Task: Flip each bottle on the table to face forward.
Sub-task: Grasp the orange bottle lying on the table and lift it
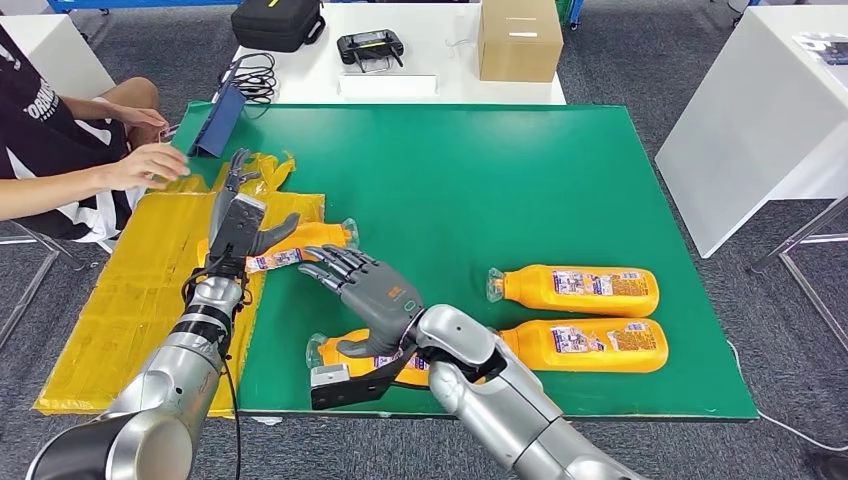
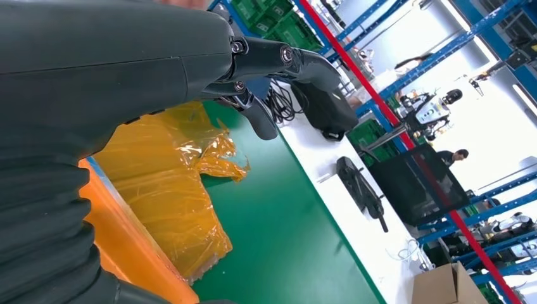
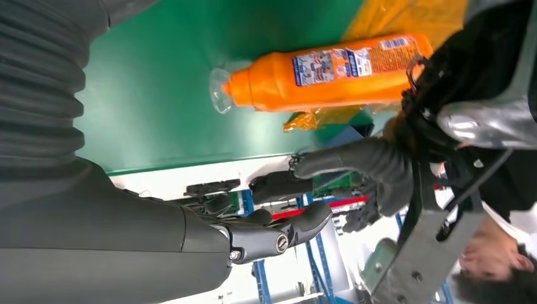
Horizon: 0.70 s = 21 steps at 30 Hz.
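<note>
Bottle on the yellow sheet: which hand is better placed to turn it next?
Left. The left hand is over that bottle, while the right hand hovers open above the front-edge bottle.

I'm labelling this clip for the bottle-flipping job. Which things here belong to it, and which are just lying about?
Belongs to the job:
- two orange bottles on the right
- bottle beside the left hand
- bottle under the right hand
- green mat

Lying about:
- yellow plastic wrap
- cardboard box
- black bag
- controller
- blue folder

bottles: four, orange, lying flat | two [image 1: 580, 288] [image 1: 590, 345] right | one [image 1: 300, 240] left | one [image 1: 350, 355] front
</note>
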Available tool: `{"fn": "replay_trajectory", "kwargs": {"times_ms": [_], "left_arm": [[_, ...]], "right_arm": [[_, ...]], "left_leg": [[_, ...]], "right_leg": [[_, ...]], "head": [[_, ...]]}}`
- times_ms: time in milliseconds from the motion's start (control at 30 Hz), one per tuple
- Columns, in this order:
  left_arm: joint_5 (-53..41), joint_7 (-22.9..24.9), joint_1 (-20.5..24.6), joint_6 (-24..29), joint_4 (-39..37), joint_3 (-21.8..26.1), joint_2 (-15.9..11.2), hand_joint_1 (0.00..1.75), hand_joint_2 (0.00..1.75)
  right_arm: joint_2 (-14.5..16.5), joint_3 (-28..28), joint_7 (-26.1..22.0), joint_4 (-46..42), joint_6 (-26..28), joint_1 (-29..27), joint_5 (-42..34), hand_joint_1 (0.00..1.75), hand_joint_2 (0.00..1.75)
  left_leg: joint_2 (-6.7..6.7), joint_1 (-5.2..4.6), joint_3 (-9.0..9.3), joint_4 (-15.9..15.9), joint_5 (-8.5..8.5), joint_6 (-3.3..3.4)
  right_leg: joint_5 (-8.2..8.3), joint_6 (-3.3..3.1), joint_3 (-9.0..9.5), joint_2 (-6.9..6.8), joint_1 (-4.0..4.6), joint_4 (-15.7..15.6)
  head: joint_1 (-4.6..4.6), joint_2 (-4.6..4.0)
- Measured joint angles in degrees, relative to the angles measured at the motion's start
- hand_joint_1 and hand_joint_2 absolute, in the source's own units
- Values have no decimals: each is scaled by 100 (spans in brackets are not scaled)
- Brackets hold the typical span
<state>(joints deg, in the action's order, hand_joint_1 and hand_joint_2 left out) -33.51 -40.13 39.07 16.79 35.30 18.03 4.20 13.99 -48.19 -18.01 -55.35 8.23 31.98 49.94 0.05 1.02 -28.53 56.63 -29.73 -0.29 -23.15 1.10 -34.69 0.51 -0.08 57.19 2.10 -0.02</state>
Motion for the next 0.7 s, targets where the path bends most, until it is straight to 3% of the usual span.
{"fn": "replay_trajectory", "kwargs": {"times_ms": [367,700], "left_arm": [[77,40,-3,166,3,108,-33,0,175],[292,113,-1,246,-177,613,-317,0,175]], "right_arm": [[-93,-156,5,134,-20,67,-25,0,175],[-241,-356,-64,242,-116,72,-156,0,175]], "left_leg": [[1,1,0,0,0,0],[2,1,-1,0,0,0]], "right_leg": [[0,0,0,0,0,0],[0,0,-4,1,2,1]], "head": [[0,0],[0,0]]}}
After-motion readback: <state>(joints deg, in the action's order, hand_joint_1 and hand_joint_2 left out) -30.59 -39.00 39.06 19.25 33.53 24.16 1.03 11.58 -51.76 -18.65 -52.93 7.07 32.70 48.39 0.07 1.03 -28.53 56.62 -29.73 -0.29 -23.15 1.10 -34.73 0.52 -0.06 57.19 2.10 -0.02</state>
